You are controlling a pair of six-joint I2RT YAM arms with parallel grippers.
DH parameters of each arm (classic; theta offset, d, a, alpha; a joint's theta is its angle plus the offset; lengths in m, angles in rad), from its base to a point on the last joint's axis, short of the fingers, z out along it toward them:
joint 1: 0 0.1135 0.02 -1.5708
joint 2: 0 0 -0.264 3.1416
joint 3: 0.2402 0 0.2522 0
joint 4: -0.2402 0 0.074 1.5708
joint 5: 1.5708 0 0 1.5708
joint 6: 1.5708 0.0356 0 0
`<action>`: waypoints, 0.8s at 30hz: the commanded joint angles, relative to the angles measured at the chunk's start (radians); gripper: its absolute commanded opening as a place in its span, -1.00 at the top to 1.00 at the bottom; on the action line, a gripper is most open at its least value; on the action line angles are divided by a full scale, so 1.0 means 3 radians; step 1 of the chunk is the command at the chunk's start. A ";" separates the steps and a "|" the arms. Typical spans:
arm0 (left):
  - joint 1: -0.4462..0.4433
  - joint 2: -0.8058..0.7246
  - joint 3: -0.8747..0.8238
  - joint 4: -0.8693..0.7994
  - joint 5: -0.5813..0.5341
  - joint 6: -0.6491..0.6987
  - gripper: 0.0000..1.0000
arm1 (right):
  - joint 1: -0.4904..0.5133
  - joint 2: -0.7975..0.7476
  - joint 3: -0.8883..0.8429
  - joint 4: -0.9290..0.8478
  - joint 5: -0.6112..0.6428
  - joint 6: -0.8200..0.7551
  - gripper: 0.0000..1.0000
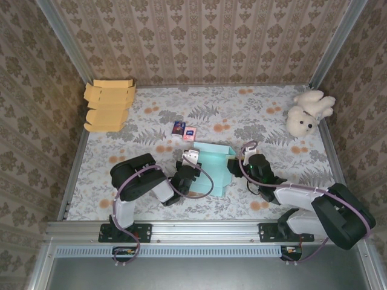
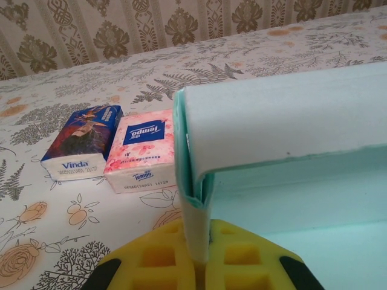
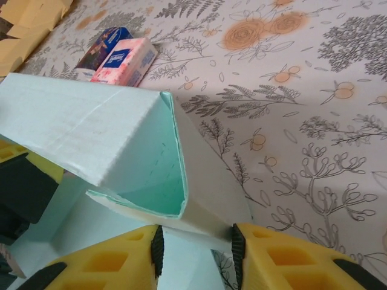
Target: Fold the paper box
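Paper box (image 1: 213,166) first: where is it? (A)

The paper box, pale teal and half folded, lies on the flowered table (image 1: 254,115) between the two claws, with one raised wall along its back, an end at each claw. (B)

What is the left claw (image 2: 196,244) doing? (A)

It is clamped closed on one box wall. In its wrist view the yellow fingers (image 2: 151,260) pinch the folded-over edge of that wall, which rises straight up from between them. (B)

And the right claw (image 3: 196,241)? (A)

Its yellow fingers (image 3: 290,260) stand apart on either side of the lower edge of the same hollow, folded wall. Whether they press on the paper I cannot tell. (B)

Anything else near the claws? (A)

Just beyond the left claw, a little to its left, lie a dark blue Vinda tissue pack (image 2: 81,142) and a pink Tempo tissue pack (image 2: 142,151), side by side. Far beyond that claw, near the table's back left corner, sits an unfolded yellow cardboard box (image 1: 109,106). Far beyond the right claw and to its right, a white plush toy (image 1: 308,112) lies near the back right corner. (B)
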 commanded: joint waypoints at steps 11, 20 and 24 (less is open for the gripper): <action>-0.0009 0.0101 0.0013 -0.0030 0.0114 -0.0049 1.00 | 0.0243 0.0309 0.0157 0.0475 -0.0124 -0.0172 0.25; -0.0019 0.0087 0.0000 -0.0040 0.0195 -0.0109 1.00 | 0.0354 0.0823 0.0291 0.0760 0.0404 -0.0379 0.14; -0.0034 0.0097 -0.0009 -0.0052 0.0241 -0.0176 1.00 | 0.0385 0.1027 0.0306 0.0970 0.0819 -0.0315 0.13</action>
